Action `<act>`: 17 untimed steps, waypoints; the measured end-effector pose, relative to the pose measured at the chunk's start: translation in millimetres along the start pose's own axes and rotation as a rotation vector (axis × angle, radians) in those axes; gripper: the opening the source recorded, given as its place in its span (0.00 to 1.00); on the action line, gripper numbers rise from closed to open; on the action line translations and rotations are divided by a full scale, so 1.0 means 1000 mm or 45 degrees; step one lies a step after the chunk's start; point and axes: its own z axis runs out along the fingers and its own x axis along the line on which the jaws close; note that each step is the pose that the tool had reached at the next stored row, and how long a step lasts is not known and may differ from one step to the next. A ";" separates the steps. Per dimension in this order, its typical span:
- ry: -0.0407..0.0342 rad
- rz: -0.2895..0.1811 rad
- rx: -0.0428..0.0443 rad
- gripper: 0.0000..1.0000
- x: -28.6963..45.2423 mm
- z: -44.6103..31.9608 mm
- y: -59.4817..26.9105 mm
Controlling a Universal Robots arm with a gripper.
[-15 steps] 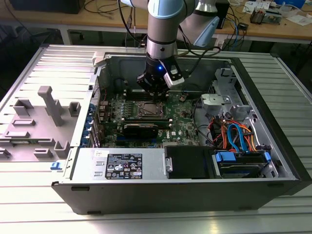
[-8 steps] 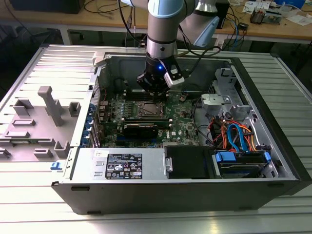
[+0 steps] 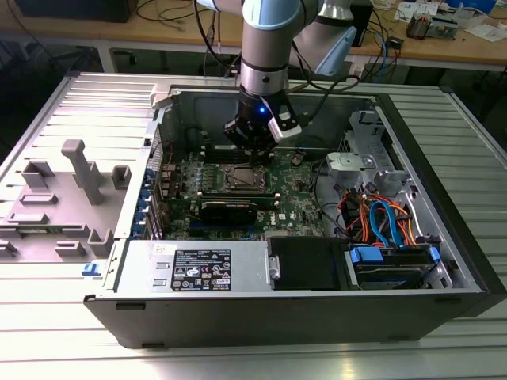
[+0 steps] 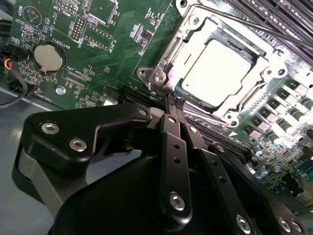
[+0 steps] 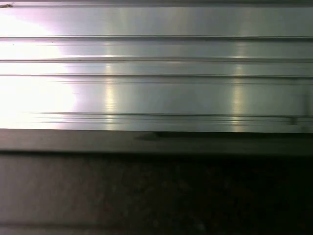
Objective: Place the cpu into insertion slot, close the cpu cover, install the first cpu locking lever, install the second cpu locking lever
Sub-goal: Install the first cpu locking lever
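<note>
Clenched, apparently empty tool (image 4: 172,104) hovering at 12 o'clock edge of insertion slot (image 3: 242,177) in exterior view. Seated cpu (image 4: 220,73) lying under cpu cover (image 4: 193,36). Judging it light, rigid, fragile; handling by side edges only.

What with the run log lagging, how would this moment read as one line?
cpu seated | cpu cover down | gripper at cover corner, jaws shut
</note>
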 end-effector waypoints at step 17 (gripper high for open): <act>0.0001 0.000 0.001 0.11 -0.0001 0.0031 -0.0002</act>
